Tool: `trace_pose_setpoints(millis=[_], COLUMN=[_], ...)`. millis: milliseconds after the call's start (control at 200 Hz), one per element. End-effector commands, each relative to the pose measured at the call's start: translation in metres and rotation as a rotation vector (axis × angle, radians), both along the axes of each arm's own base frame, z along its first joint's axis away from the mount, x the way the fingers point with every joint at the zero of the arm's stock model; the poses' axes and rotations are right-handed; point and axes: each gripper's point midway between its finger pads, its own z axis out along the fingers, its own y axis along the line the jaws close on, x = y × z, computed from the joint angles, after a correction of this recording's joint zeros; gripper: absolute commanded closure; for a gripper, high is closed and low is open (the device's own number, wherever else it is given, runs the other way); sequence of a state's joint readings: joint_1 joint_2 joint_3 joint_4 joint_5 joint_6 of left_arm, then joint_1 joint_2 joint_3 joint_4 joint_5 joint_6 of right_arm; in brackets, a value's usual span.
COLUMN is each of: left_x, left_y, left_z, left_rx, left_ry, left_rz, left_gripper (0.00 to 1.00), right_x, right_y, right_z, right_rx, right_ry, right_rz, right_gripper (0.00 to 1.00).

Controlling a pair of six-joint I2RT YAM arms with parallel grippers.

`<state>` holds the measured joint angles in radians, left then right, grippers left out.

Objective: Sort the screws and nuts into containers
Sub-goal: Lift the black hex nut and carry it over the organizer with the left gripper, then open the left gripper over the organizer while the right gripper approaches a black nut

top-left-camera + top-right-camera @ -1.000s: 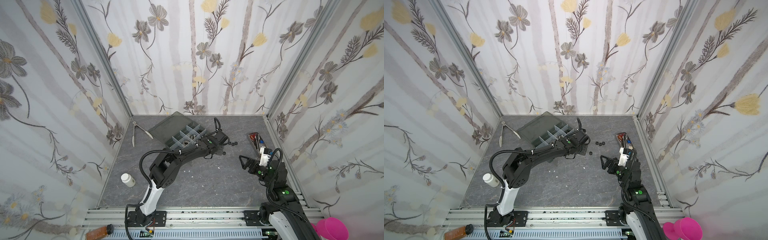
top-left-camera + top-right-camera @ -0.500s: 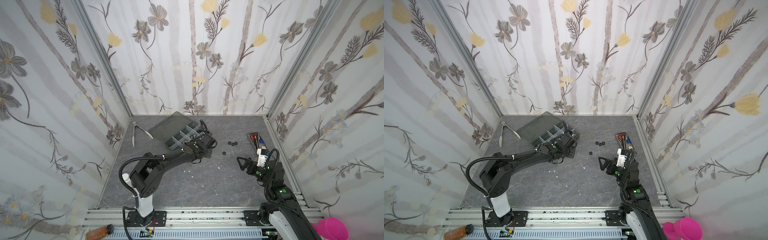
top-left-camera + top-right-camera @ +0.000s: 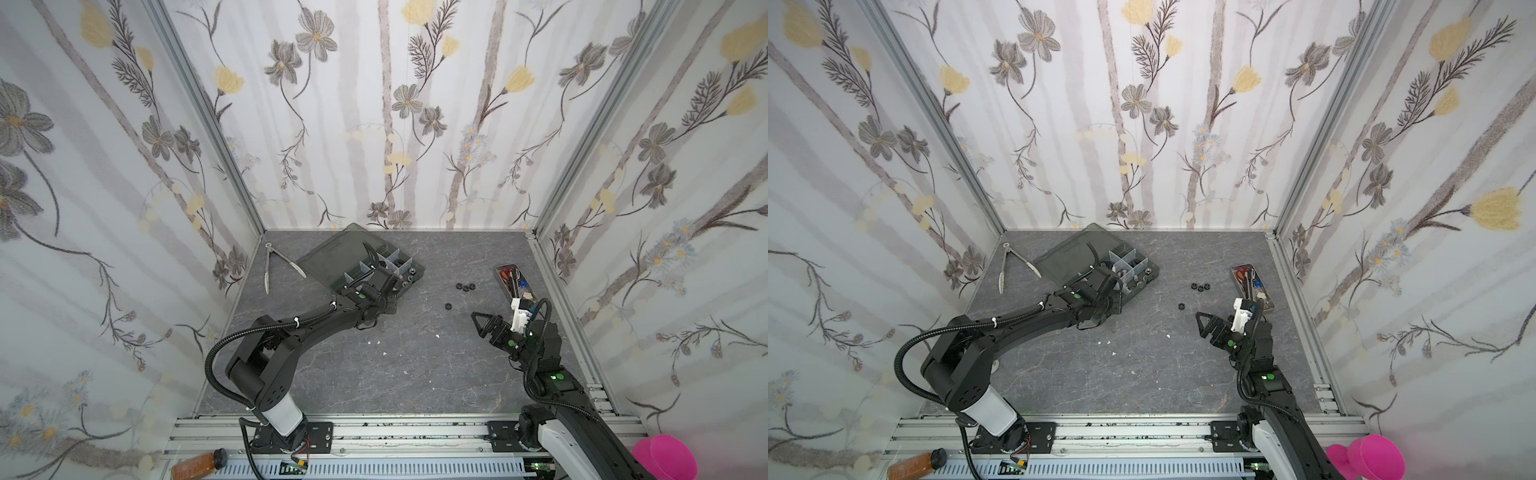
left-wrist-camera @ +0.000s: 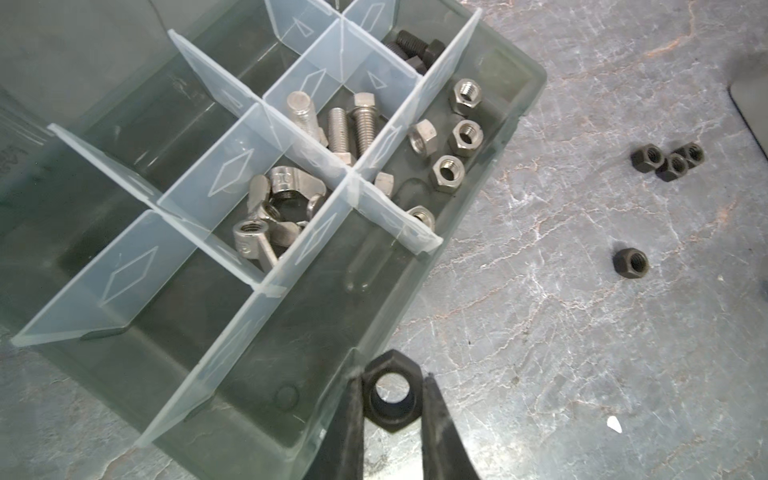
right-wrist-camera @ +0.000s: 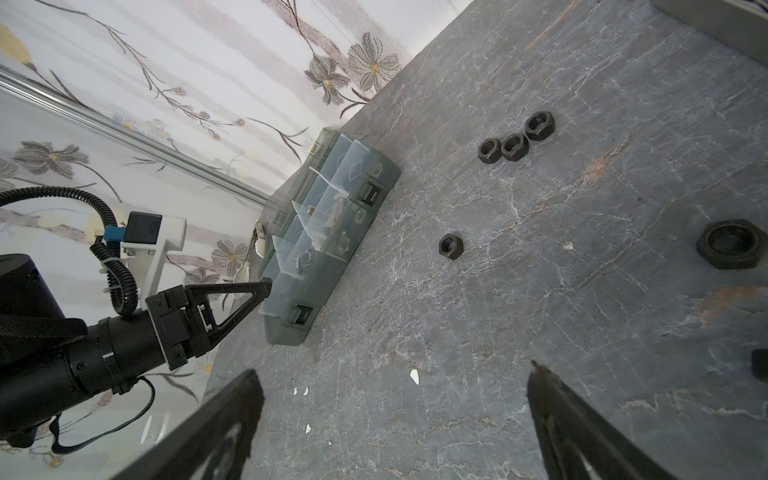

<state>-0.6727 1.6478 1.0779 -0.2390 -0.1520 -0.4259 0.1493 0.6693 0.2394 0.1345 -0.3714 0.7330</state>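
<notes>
Black hex nut (image 4: 388, 395) pinched in left fingers (image 4: 347, 432) | hovers at organizer box (image 4: 515, 116) rim, empty compartment just inward | right fingers (image 5: 582, 424) wide, empty

Robot test cell, lab-type setup. Floral-printed white wall panels (image 3: 415, 124) sit in bare aluminium corner posts (image 3: 210, 120), boxing in a grey marble-pattern tabletop (image 3: 415, 374). Front edge is a slotted aluminium extrusion rail (image 3: 415, 434) with two black robot arms (image 3: 316, 324) bolted on. Corrugated black cable conduit (image 3: 208, 361) runs exposed. Cameras on both wrists.
</notes>
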Motion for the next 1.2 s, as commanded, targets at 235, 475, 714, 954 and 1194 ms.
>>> trace_pose_setpoints(millis=[235,475,714,954,1194], left_x=[0.020,0.029,0.031,0.018,-0.008], left_y=[0.013,0.020,0.018,0.022,0.042], left_z=[-0.013,-0.022,0.000,0.061,0.109], left_rx=[-0.031,-0.015,-0.045,-0.129,-0.173], left_ry=[0.008,0.026,-0.002,-0.098,-0.201], left_rz=[0.047,0.069,0.065,0.050,0.043], left_gripper=[0.79,0.71,0.54,0.43,0.27], right_x=[0.008,0.014,0.021,0.030,0.046], right_y=[0.014,0.018,0.014,0.020,0.033], right_z=[0.009,-0.009,-0.005,-0.009,-0.012], right_rx=[0.084,0.002,-0.224,-0.353,-0.473], right_ry=[-0.044,0.047,0.052,0.102,0.149], right_rz=[0.058,0.098,0.055,0.071,0.108], right_gripper=[0.03,0.20,0.22,0.33,0.37])
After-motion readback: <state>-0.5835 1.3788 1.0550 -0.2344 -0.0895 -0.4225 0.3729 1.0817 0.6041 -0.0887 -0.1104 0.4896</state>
